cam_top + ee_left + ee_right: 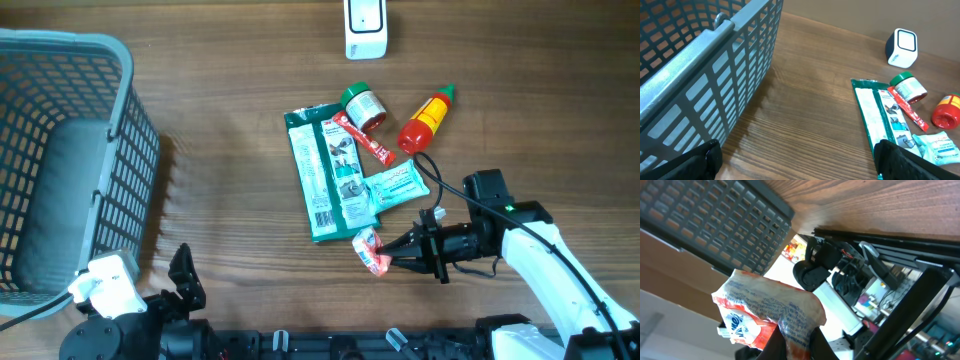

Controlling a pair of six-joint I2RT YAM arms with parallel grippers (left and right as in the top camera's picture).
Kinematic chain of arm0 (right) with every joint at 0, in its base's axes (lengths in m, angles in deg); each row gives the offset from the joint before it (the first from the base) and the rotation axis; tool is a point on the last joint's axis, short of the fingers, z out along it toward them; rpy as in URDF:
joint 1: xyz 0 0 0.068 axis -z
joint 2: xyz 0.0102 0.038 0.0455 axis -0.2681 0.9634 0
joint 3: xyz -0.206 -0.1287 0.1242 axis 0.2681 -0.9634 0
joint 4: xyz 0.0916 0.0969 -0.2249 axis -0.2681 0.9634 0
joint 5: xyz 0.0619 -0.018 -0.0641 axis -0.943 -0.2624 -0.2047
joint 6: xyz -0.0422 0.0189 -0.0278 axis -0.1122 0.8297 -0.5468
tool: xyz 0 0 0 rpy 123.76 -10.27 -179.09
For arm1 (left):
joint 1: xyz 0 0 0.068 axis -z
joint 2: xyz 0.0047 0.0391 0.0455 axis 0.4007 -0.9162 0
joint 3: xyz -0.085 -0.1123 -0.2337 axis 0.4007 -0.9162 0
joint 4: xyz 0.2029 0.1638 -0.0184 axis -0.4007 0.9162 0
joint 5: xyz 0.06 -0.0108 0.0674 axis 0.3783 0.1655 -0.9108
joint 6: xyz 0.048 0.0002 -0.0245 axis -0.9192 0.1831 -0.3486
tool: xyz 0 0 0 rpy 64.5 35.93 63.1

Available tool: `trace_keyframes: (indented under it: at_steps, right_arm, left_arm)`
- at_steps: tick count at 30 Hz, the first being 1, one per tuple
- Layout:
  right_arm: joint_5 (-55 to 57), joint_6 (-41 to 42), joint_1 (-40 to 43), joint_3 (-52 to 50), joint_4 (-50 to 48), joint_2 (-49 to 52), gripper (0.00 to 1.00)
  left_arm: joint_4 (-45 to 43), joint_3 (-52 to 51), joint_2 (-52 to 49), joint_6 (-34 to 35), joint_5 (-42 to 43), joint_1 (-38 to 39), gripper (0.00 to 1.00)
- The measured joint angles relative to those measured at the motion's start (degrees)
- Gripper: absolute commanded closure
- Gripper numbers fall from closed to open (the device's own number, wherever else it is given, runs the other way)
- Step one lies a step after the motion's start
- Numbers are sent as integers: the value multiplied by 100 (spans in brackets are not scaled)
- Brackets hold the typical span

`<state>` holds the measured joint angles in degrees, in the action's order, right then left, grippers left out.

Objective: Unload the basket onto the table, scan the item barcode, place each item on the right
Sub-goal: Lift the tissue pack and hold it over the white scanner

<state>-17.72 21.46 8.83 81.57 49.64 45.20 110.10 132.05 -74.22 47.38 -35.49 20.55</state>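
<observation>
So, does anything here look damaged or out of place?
The small red-and-white packet in the shut right gripper looks crumpled. The red bottle and the green-lidded jar lie on their sides. Nothing looks spilled.

We see a grey basket (130,120) at the table's (230,150) left edge; a green pouch (322,170), jar (363,107) and red bottle (425,120) sit mid-table.

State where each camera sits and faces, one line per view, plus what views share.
Overhead: above the table, facing straight down on basket, scanner and green pouch; left arm and right arm at the bottom edge.
Left wrist: high beside the basket, facing across to the scanner; open left gripper at the bottom corners.
Right wrist: tipped over, facing along the shut right gripper at its packet, basket beyond.
Shared: basket in all three; packet in overhead and right wrist.
</observation>
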Motion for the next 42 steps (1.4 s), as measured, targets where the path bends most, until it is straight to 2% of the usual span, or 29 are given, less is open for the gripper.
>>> trace_keyframes:
  at_steps: [5, 8, 12, 15, 16, 18, 21, 26, 28, 33, 42]
  right_arm:
    - [-44, -210, 0, 11, -603, -404, 96]
    - [446, -151, -4, 472, -872, -706, 96]
    - [2173, -146, -11, 1561, -1069, -992, 95]
    - [3694, -341, -9, 1788, -2059, -1095, 95]
    - [4358, -728, -9, 1792, -2570, -1043, 95]
    - [5051, -1534, -9, 1755, -3473, -748, 95]
    - [5318, -2081, -11, 1803, -4664, -61, 95]
    - [5587, -2448, -11, 1808, -6924, 1539, 95]
    - [5633, -2490, -15, 1864, -7501, 2068, 95]
    - [5860, -2551, -81, 2636, -7766, 3246, 95]
    - [6684, -2885, -570, 4988, -7683, 4793, 95]
  left_arm:
    - [0, 0, 0, 0, 0, 0, 0]
    - [0, 0, 0, 0, 0, 0, 0]
    - [0, 0, 0, 0, 0, 0, 0]
    - [2, 0, 0, 0, 0, 0, 0]
    - [-4, 0, 0, 0, 0, 0, 0]
    - [-2, 0, -4, 0, 0, 0, 0]
    - [4, 0, 4, 0, 0, 0, 0]
    - [7, 2, 7, 0, 0, 0, 0]
    - [2, 0, 7, 0, 0, 0, 0]
    - [2, 0, 7, 0, 0, 0, 0]
    - [0, 0, 7, 0, 0, 0, 0]
